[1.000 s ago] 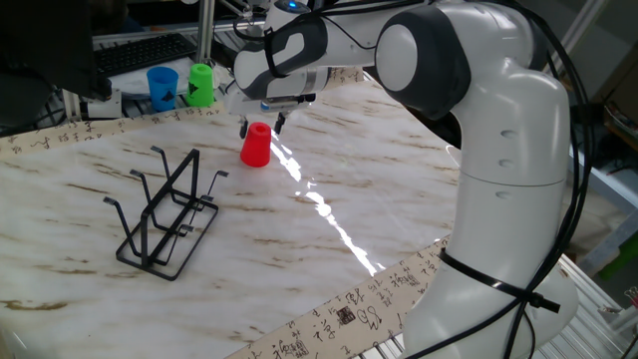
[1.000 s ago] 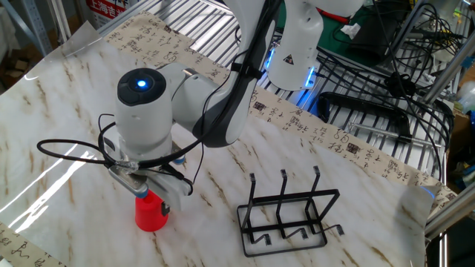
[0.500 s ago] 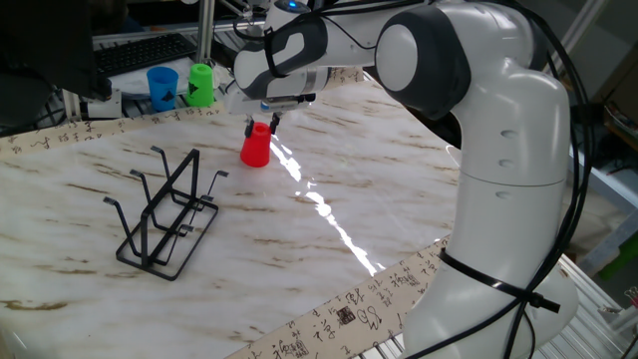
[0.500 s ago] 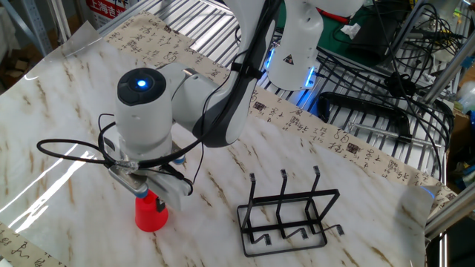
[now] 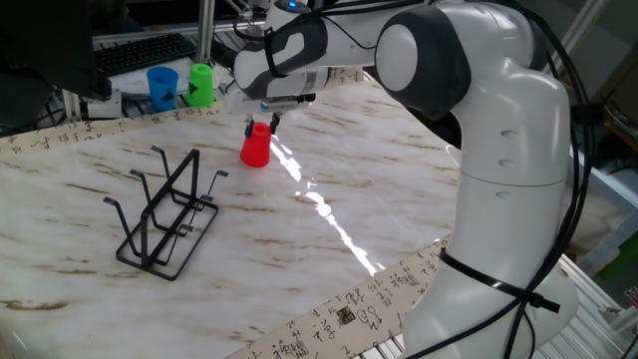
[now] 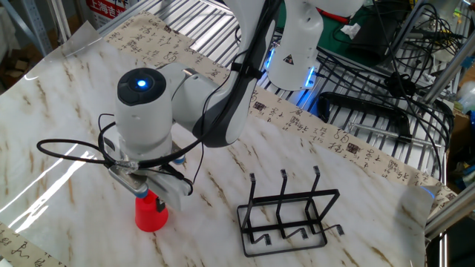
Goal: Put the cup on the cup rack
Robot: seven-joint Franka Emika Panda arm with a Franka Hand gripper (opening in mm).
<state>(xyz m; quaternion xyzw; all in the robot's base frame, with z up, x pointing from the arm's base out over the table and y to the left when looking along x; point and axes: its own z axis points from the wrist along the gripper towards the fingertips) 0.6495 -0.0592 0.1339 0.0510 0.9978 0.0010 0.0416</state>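
The red cup [image 5: 255, 150] stands upside down on the marble table, behind and to the right of the black wire cup rack [image 5: 164, 214]. My gripper [image 5: 261, 125] points straight down over the cup, with its fingers closed on the cup's narrow upper end. The cup still rests on the table. In the other fixed view the gripper [image 6: 148, 194] sits on top of the red cup [image 6: 151, 215], and the arm hides most of the fingers. The rack [image 6: 289, 215] stands to the right of the cup there, and its prongs are bare.
A blue cup [image 5: 161, 88] and a green cup [image 5: 201, 85] stand at the table's far edge, behind the rack. A dark keyboard [image 5: 145, 52] lies beyond them. A metal grille [image 6: 185, 22] and cables lie past the table in the other view.
The fingers have closed in on the top of the red cup from an open stance one second ago. Nothing has moved in the last half second.
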